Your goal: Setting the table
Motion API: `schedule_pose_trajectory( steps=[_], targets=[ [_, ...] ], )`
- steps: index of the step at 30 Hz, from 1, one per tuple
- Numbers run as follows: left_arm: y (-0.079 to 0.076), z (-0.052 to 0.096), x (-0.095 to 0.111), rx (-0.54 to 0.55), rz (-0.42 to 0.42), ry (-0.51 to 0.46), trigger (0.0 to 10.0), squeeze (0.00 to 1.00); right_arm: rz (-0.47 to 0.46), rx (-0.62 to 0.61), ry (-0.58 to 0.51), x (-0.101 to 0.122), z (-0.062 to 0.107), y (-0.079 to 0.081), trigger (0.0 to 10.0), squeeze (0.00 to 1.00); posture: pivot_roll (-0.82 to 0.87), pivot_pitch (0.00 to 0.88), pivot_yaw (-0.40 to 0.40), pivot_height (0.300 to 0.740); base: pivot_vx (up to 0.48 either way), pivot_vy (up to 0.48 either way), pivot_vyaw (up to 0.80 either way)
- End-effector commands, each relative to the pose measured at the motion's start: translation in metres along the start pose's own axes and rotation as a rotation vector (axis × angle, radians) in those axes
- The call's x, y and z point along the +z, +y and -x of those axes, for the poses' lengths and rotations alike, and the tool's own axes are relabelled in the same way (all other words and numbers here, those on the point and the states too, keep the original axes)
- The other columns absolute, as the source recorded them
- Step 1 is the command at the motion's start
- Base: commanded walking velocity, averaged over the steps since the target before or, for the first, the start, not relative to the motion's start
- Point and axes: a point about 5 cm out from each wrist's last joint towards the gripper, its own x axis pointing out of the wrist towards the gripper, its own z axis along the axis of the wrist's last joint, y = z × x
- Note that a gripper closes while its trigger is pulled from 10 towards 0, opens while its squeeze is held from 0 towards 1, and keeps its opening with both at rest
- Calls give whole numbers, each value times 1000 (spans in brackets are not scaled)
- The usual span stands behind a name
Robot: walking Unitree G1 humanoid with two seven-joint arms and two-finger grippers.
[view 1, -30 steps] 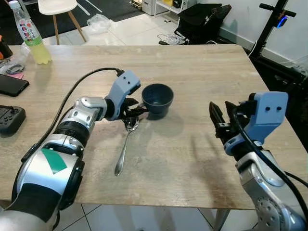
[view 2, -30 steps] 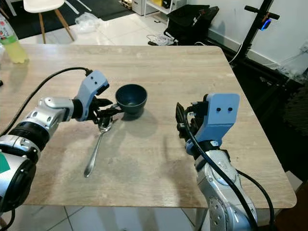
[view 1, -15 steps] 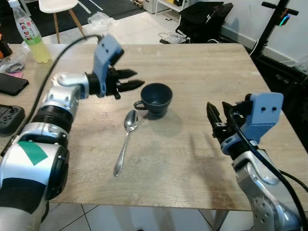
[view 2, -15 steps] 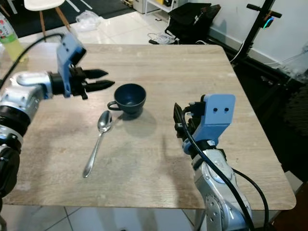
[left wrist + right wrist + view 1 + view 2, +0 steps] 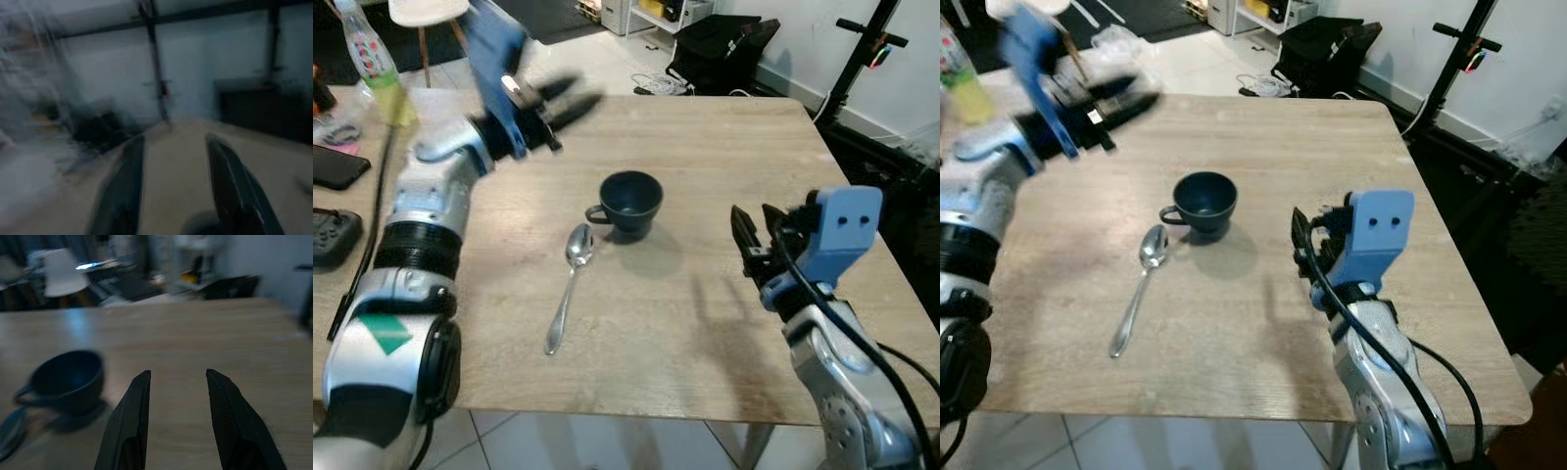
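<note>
A dark blue cup (image 5: 631, 203) stands upright mid-table, its handle toward my left. A metal spoon (image 5: 567, 286) lies just in front and left of it, bowl end near the handle. My left gripper (image 5: 570, 101) is raised above the far left of the table, blurred, its fingers open and empty. My right gripper (image 5: 752, 240) hovers over the table's right side, open and empty, fingers pointing toward the table's far edge, to the right of the cup (image 5: 63, 380). In the left wrist view the fingers (image 5: 123, 188) stand apart over the tabletop.
The wooden table (image 5: 724, 157) has a drink bottle (image 5: 372, 69), a phone (image 5: 335, 168) and a game controller (image 5: 331, 238) along its far left. A black stand (image 5: 864, 49) and a dark bag (image 5: 720, 44) sit beyond the table's far right corner.
My left gripper has let go near the spoon and cup handle, and lifted up and away to the far left. The spoon and cup stay put. The right gripper has barely moved.
</note>
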Motion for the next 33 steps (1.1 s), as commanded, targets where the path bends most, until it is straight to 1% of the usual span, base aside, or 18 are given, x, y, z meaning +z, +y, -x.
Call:
schedule_pose_trajectory(
  steps=[1, 2, 3, 4, 5, 6, 7, 10, 13, 18, 20, 22, 23, 24, 25, 28, 31, 33],
  targets=[
    [-25, 10, -11, 3, 4, 34, 10000, 0, 22, -129, -77, 11, 8, -18, 10000, 0, 50, 162, 95, 740, 0, 0, 0],
    [-25, 10, -11, 3, 4, 34, 10000, 0, 22, -129, -77, 11, 8, -18, 10000, 0, 50, 162, 95, 740, 0, 0, 0],
    [-43, 15, -17, -2, 71, 44, 10000, 0, 35, -186, -102, 13, 9, -27, 10000, 0, 61, 152, 93, 740, 0, 0, 0],
    [-57, 20, -24, 11, 151, 61, 10000, 0, 32, -219, -118, 15, 7, -31, 10000, 0, 66, 145, 93, 740, 0, 0, 0],
    [-68, 24, -32, 32, 206, 81, 10000, 0, 28, -227, -128, 15, 5, -31, 10000, 0, 71, 134, 91, 740, 0, 0, 0],
    [-73, 26, -37, 52, 228, 97, 10000, 0, 25, -220, -131, 14, 2, -29, 10000, 0, 72, 127, 89, 740, 0, 0, 0],
    [-75, 27, -42, 79, 224, 109, 10000, 0, 24, -203, -132, 13, -1, -25, 10000, 0, 73, 122, 86, 740, 0, 0, 0],
    [-75, 29, -52, 192, 256, 139, 10000, 0, -4, -158, -123, 8, -6, -12, 10000, 0, 76, 114, 79, 740, 0, 0, 0],
    [-79, 30, -55, 223, 267, 150, 10000, 0, -18, -134, -113, 5, -7, -5, 10000, 0, 72, 103, 72, 740, 0, 0, 0],
    [-84, 34, -56, 264, 267, 172, 10000, 0, -23, -126, -105, 1, -7, -2, 10000, 0, 68, 94, 64, 740, 0, 0, 0],
    [-92, 40, -59, 277, 264, 218, 10000, 0, -24, -133, -97, -4, -6, -3, 10000, 0, 64, 89, 64, 740, 0, 0, 0],
    [-101, 46, -63, 254, 201, 248, 10000, 0, -20, -141, -82, -11, -1, -4, 10000, 0, 61, 86, 61, 740, 0, 0, 0],
    [-101, 46, -63, 254, 201, 248, 10000, 0, -20, -141, -82, -11, -1, -4, 10000, 0, 61, 86, 61, 740, 0, 0, 0],
    [-109, 51, -69, 224, 131, 267, 10000, 0, 4, -156, -63, -20, 5, -7, 10000, 0, 56, 83, 63, 740, 0, 0, 0],
    [-111, 54, -72, 214, 119, 275, 10000, 0, 14, -160, -58, -22, 7, -8, 10000, 0, 56, 83, 63, 740, 0, 0, 0],
    [-115, 57, -76, 209, 122, 287, 10000, 0, 22, -173, -41, -28, 10, -10, 10000, 0, 52, 82, 62, 740, 0, 0, 0],
    [-118, 62, -83, 230, 149, 307, 10000, 0, 17, -184, -20, -36, 13, -12, 10000, 0, 50, 78, 64, 740, 0, 0, 0],
    [-118, 65, -87, 269, 177, 325, 10000, 0, 1, -183, -6, -41, 15, -10, 10000, 0, 50, 78, 64, 740, 0, 0, 0]
  ],
)
